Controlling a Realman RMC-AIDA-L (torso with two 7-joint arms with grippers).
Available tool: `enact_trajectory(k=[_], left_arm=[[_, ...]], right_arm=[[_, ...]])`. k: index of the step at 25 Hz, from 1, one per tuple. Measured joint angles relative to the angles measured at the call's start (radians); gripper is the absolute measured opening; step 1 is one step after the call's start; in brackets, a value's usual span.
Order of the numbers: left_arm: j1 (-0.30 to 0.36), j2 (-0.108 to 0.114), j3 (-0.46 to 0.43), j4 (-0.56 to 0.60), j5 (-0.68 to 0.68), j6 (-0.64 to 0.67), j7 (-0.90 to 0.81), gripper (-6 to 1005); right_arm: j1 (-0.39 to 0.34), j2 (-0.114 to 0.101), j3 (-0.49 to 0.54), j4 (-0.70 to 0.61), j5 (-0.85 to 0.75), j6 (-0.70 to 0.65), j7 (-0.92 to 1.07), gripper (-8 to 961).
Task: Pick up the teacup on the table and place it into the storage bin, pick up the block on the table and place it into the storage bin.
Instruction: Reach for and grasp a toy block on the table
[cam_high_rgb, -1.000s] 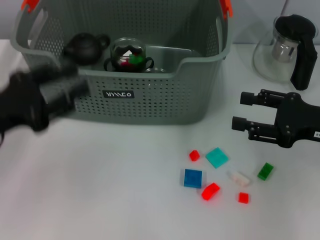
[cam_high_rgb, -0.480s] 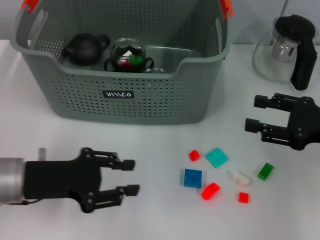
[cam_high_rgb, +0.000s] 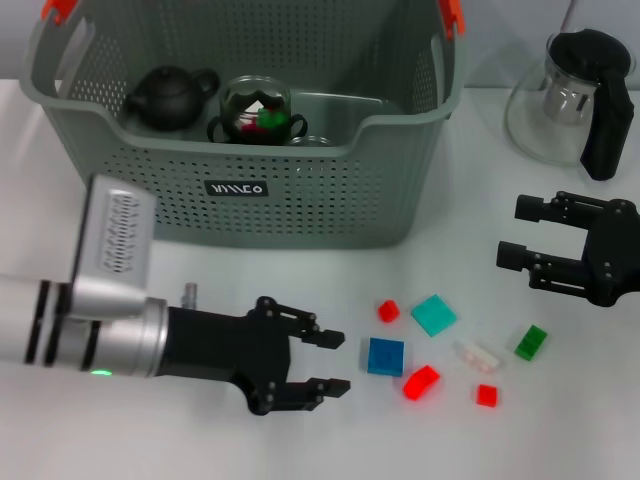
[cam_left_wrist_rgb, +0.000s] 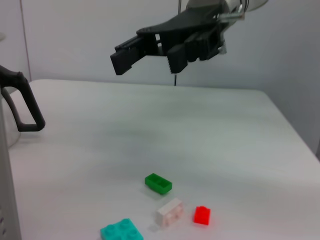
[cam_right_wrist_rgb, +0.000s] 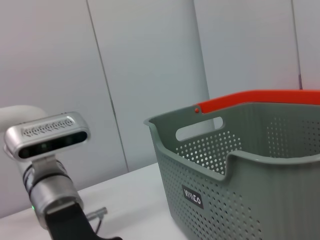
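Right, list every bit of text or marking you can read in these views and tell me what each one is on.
"WINEO", as best it reads: white letters on the small black label on the front wall of the storage bin. In the head view the same label is too stylised to read surely.
White sticker on the right gripper, at the picture's edge: too small to read.
No other text shows.

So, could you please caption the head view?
Open left gripper nears blue block; open right gripper hovers beside bin.
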Motion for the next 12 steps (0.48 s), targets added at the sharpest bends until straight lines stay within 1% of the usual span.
enact_trajectory(k=[6, 10, 12], left_arm=[[-0.060, -0.005, 0.005, -0.096, -0.007, -0.132, 0.028, 512], [-0.085, -0.005, 0.006, -0.155, -0.035, -0.207, 0.037, 529], [-0.093, -0.005, 0.006, -0.171, -0.042, -0.224, 0.054, 538]], right_arm=[[0.000, -0.002, 0.000, 0.000, 0.000, 0.000, 0.000, 740], [0.000, -0.001, 0.000, 0.000, 0.000, 0.002, 0.000, 740], [0.000, -0.001, 0.000, 0.000, 0.000, 0.003, 0.002, 740]])
